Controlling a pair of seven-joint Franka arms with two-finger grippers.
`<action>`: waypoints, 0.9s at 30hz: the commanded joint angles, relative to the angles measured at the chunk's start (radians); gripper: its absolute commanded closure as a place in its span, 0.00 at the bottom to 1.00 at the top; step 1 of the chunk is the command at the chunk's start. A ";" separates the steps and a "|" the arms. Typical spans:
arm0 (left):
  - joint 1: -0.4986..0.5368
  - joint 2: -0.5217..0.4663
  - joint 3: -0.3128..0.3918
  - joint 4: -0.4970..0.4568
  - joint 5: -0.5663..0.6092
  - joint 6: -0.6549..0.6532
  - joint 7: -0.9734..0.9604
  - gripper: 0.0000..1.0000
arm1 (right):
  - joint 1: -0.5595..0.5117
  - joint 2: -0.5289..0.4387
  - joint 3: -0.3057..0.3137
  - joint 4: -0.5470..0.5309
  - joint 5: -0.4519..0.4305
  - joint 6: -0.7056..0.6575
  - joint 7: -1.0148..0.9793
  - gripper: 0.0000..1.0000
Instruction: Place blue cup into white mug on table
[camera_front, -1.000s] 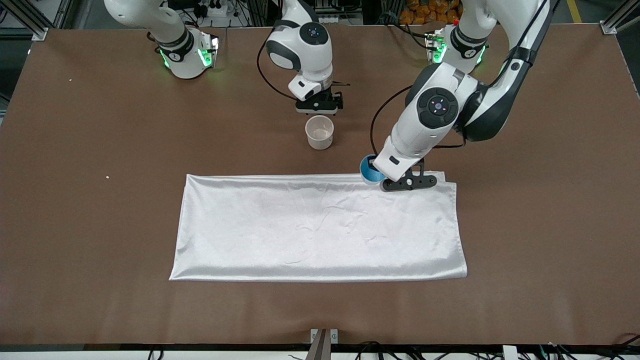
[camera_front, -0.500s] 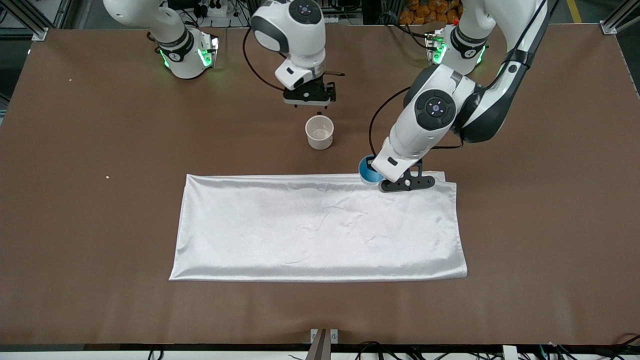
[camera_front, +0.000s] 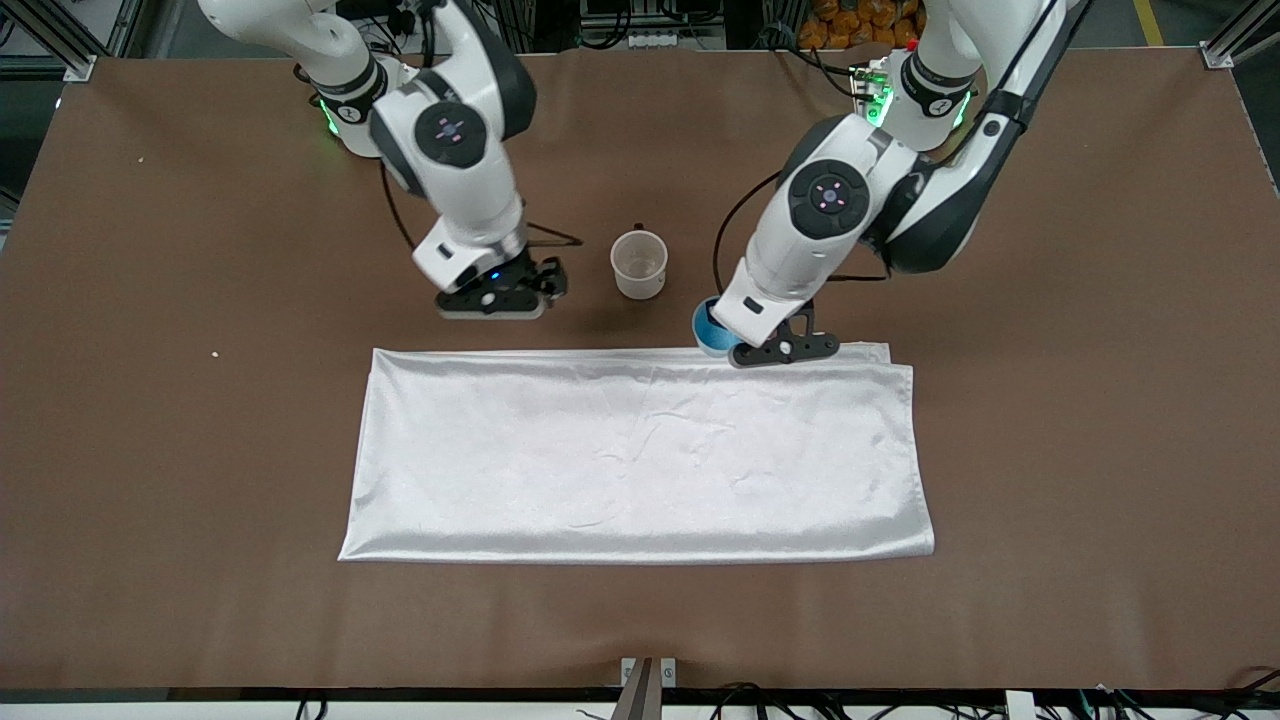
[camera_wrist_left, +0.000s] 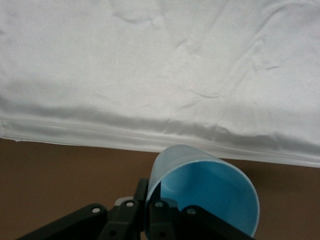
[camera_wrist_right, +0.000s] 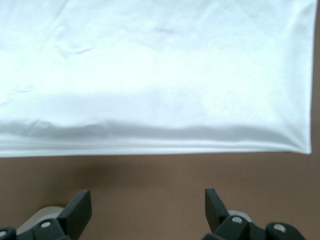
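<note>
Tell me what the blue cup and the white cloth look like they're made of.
Cup: probably thin plastic, with a smooth, evenly coloured wall and a slight sheen. Cloth: likely a satin-like fabric, with soft creases and a glossy shine.

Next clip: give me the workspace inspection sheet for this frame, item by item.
Surface: brown table, two pale specks toward the right arm's end.
Job's things: blue cup held by the left tool, tilted, over the cloth's edge; white mug upright and empty on the table, farther from the front camera than the cloth.
Clutter: white satin cloth lying flat.
Grippers: left tool shut on the cup's wall; right tool open, low over bare table beside the mug.
Cables: black cable on each arm's wrist; more at the table's edges.
Surroundings: aluminium frame posts at the corners.
</note>
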 joint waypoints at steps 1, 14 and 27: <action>-0.071 0.008 0.001 -0.002 0.031 0.045 -0.117 1.00 | -0.082 0.000 0.018 0.015 -0.011 -0.027 -0.093 0.00; -0.218 0.061 0.001 -0.002 0.157 0.066 -0.341 1.00 | -0.314 -0.026 0.018 0.097 0.000 -0.151 -0.359 0.00; -0.321 0.055 0.000 -0.028 0.157 0.002 -0.439 1.00 | -0.478 -0.044 0.029 0.223 0.032 -0.373 -0.572 0.00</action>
